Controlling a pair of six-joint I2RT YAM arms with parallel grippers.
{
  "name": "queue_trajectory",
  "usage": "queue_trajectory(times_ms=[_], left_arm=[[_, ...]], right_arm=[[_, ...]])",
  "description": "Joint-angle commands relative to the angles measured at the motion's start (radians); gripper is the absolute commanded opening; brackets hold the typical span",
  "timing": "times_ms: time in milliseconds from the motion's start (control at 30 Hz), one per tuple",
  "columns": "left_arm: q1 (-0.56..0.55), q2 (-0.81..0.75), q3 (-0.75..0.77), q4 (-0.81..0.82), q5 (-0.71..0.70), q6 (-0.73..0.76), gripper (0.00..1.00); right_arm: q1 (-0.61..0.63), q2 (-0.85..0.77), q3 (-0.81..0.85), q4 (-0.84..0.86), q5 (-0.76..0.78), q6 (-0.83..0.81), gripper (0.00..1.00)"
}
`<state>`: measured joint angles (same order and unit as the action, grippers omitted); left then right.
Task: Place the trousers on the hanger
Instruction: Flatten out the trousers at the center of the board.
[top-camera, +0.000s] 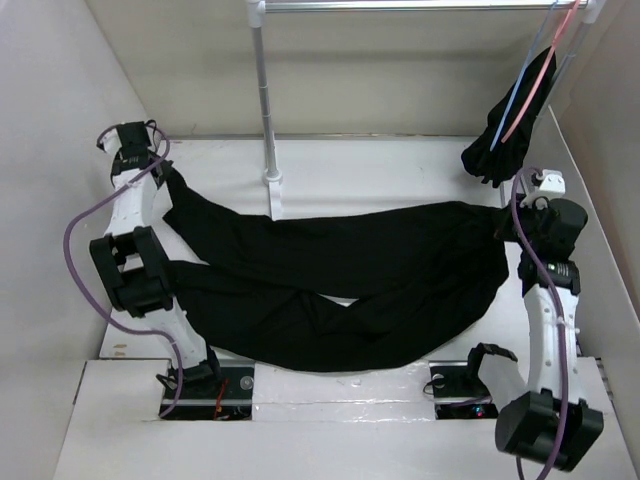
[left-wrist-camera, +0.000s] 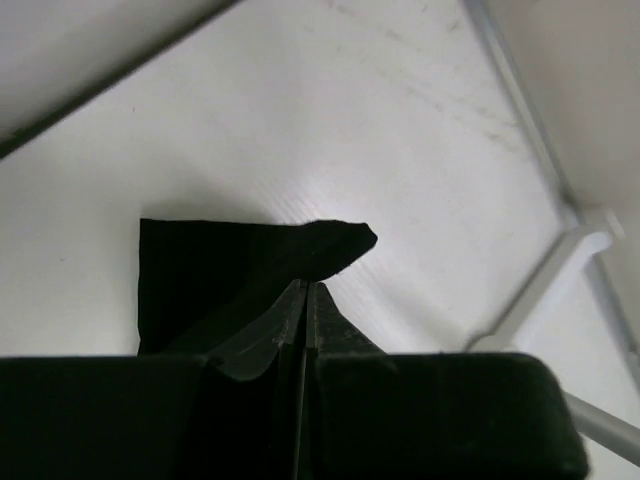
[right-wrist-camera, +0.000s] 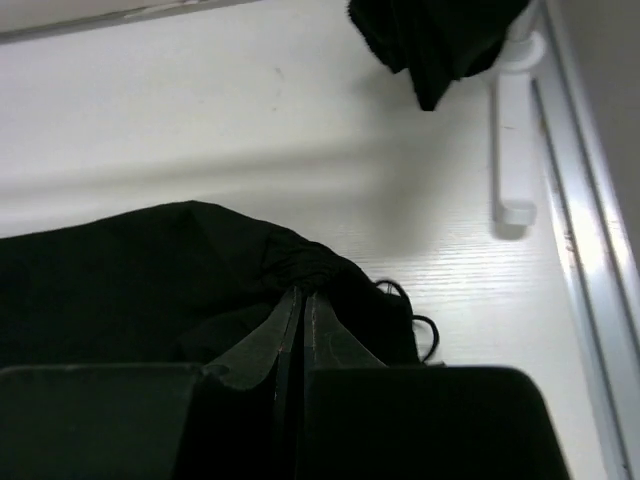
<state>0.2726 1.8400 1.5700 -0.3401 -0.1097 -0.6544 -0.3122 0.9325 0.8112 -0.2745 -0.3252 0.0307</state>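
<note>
White walled table (top-camera: 400, 170), trousers (top-camera: 330, 275) spanning it, left fingers (left-wrist-camera: 262, 342), right fingers (right-wrist-camera: 255, 345) pinching opposite ends

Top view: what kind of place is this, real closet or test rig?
Most likely a lab test cell for garment handling, not a real closet: plain white panel walls box in a white table, a clothes rail stands at the back, and black trousers lie spread between the left arm and right arm.
</note>
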Motion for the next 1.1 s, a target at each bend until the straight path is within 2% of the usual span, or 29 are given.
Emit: queue_trajectory(times_ms=[0, 67, 133, 200, 267, 300, 400, 633, 667, 700, 733, 767, 800, 833, 867, 900, 933, 967, 1067], left_arm=[[0.026, -0.142, -0.031, 0.000, -0.062, -0.051, 0.00], [0.027, -0.159, -0.059, 0.016, -0.106, -0.034, 0.00], [0.027, -0.147, -0.062, 0.013, -0.104, -0.022, 0.00], [0.027, -0.095, -0.027, -0.029, -0.117, -0.011, 0.00], [0.027, -0.079, -0.042, -0.051, -0.154, -0.007, 0.00], [0.057, -0.082, -0.059, -0.042, -0.139, -0.005, 0.00], [0.121, -0.070, -0.091, 0.035, 0.029, -0.002, 0.00], [0.097, 0.151, 0.232, -0.065, 0.021, 0.068, 0.01], [0.097, 0.181, 0.232, -0.065, 0.021, 0.068, 0.01], [0.086, 0.206, 0.263, -0.082, 0.045, 0.068, 0.11], [0.086, 0.232, 0.313, -0.089, 0.063, 0.076, 0.15], [0.086, 0.298, 0.361, -0.153, 0.082, 0.076, 0.40], [0.086, 0.298, 0.361, -0.154, 0.082, 0.076, 0.41], [0.086, 0.314, 0.360, -0.171, 0.100, 0.078, 0.50], [0.086, 0.306, 0.346, -0.165, 0.105, 0.082, 0.60], [0.086, 0.288, 0.288, -0.148, 0.104, 0.085, 0.64], [0.086, 0.234, 0.251, -0.128, 0.104, 0.085, 0.68], [0.086, 0.202, 0.219, -0.100, 0.102, 0.085, 0.74], [0.077, 0.078, 0.089, -0.070, 0.088, 0.101, 0.72]], right_arm=[[-0.017, -0.021, -0.047, -0.016, 0.113, 0.018, 0.00], [-0.034, 0.033, -0.066, 0.035, 0.166, 0.017, 0.00], [-0.085, 0.128, -0.069, 0.159, 0.090, 0.027, 0.00], [-0.113, 0.309, -0.041, 0.260, 0.029, 0.087, 0.00], [-0.113, 0.402, 0.034, 0.302, 0.028, 0.112, 0.00], [-0.123, 0.458, 0.055, 0.334, 0.023, 0.120, 0.00], [-0.133, 0.531, 0.124, 0.333, 0.041, 0.126, 0.00], [-0.142, 0.689, 0.223, 0.331, 0.020, 0.152, 0.00], [-0.142, 0.689, 0.224, 0.331, 0.020, 0.152, 0.00], [-0.142, 0.692, 0.224, 0.330, 0.017, 0.152, 0.00], [-0.142, 0.692, 0.224, 0.321, 0.031, 0.155, 0.00], [-0.142, 0.684, 0.223, 0.301, 0.026, 0.161, 0.12], [-0.142, 0.684, 0.223, 0.301, 0.026, 0.161, 0.12], [-0.142, 0.683, 0.227, 0.281, 0.018, 0.163, 0.44], [-0.142, 0.681, 0.241, 0.279, -0.004, 0.164, 0.58], [-0.142, 0.674, 0.244, 0.243, -0.030, 0.163, 0.66], [-0.133, 0.664, 0.246, 0.236, -0.052, 0.163, 0.72], [-0.117, 0.649, 0.246, 0.229, -0.081, 0.164, 0.73], [-0.058, 0.544, 0.234, 0.189, -0.091, 0.155, 0.74]])
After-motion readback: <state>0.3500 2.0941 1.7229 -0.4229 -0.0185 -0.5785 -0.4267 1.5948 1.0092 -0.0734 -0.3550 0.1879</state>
